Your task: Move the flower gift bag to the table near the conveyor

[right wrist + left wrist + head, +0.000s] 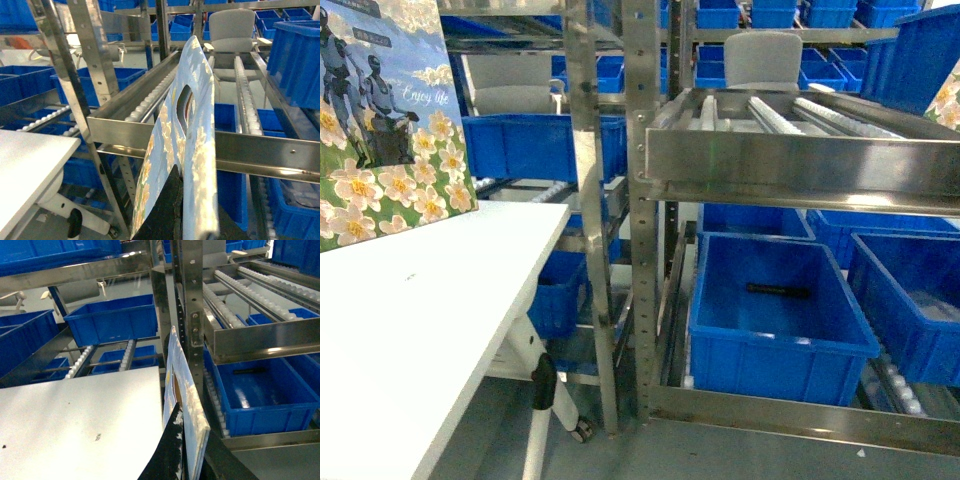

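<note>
Left gripper (182, 450) pinches flower gift bag (185, 405) upright beside table (75, 425); right gripper (192, 210) pinches second bag (185, 145) before conveyor (165, 130), edges clamped for carrying.

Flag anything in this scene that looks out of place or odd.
A lone dark stick-like object lies in the blue bin under the conveyor; what it is cannot be told. The table carries small dark specks. Otherwise nothing looks spilled or damaged.

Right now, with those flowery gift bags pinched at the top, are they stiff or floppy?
Probably fairly stiff: the bag in the right gripper stands flat above it without drooping. Likely light, since a thin edge grip carries it. The glossy surface may be slippery.
</note>
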